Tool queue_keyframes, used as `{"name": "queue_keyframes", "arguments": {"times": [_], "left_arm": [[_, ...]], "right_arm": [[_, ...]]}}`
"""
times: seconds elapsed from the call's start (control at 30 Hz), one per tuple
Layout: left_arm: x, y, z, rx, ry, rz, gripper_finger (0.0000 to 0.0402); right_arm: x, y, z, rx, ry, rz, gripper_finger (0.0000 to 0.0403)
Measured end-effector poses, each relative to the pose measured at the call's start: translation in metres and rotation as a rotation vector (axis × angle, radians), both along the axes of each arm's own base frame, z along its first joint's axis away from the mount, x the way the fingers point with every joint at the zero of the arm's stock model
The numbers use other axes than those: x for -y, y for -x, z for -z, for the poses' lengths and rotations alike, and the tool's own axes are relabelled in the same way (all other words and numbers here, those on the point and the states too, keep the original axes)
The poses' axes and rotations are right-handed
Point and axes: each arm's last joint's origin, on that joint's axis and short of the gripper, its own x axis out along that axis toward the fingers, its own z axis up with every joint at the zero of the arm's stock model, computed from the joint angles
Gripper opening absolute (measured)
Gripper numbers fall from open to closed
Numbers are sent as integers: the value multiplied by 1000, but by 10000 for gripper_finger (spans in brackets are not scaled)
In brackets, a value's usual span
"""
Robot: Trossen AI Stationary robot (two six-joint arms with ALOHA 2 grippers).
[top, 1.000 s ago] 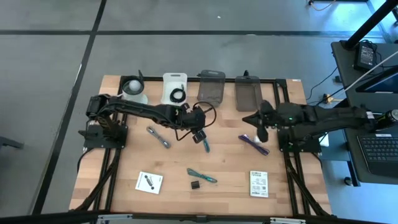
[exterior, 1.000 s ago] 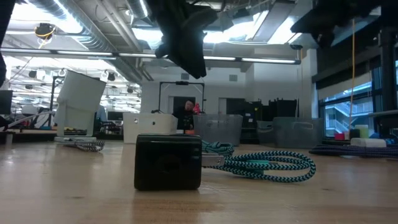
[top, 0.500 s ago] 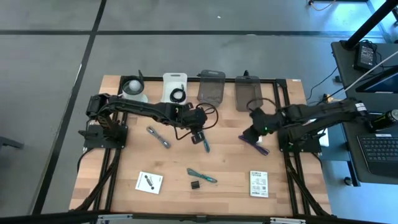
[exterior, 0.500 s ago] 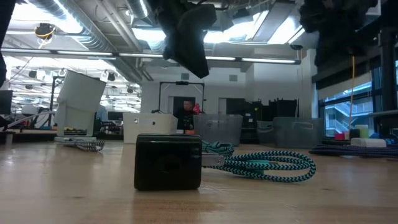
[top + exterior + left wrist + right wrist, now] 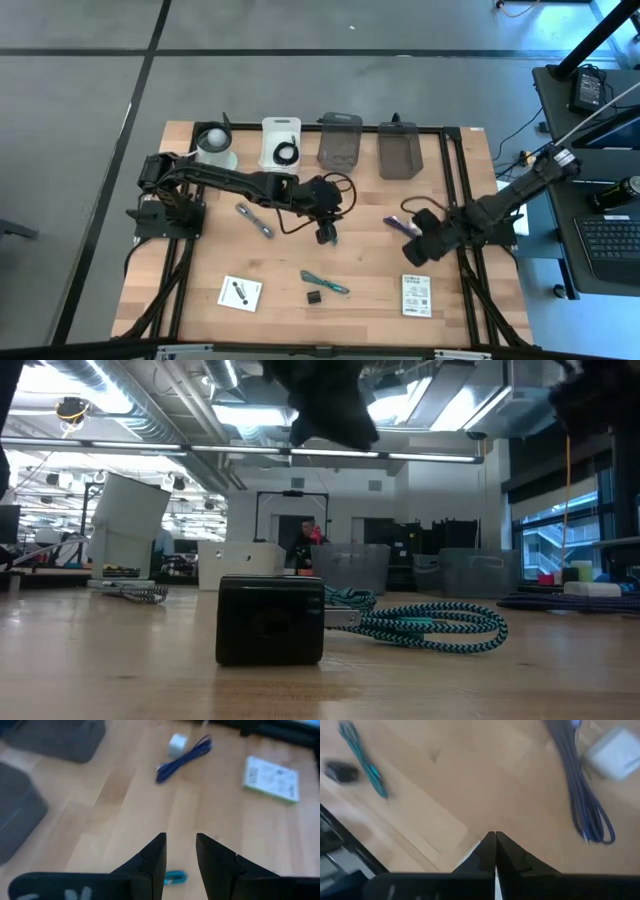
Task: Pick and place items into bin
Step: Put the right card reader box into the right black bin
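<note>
Left gripper [image 5: 324, 235] at table centre, fingers slightly apart, nothing held, teal cable [image 5: 174, 878] just under it. Right gripper [image 5: 412, 253] at 3 o'clock, pinched closed, empty; purple strip [image 5: 393, 220] at its 11 o'clock.

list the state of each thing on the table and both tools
left tool: open, over the teal cable, holding nothing
right tool: shut, empty, above the table
purple strip: lying flat by the white cube
teal tie: lying loose
tiny black block: resting on the table
black coiled cable: inside the white bin
</note>
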Motion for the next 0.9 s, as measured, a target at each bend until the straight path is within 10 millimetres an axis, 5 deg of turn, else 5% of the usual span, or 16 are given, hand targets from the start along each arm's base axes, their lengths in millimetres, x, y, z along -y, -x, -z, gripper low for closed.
{"name": "queue_keyframes", "arguments": {"times": [0.47, 0.63, 0.9], "left_arm": [[39, -6, -14, 211, 74, -144, 100], [61, -4, -9, 202, 150, -146, 100], [78, -16, 16, 177, 209, -165, 100]], "right_arm": [[-25, 22, 6, 32, 78, -138, 8], [-25, 23, 5, 51, 140, -248, 8], [-28, 20, 8, 44, 115, -186, 8]]}}
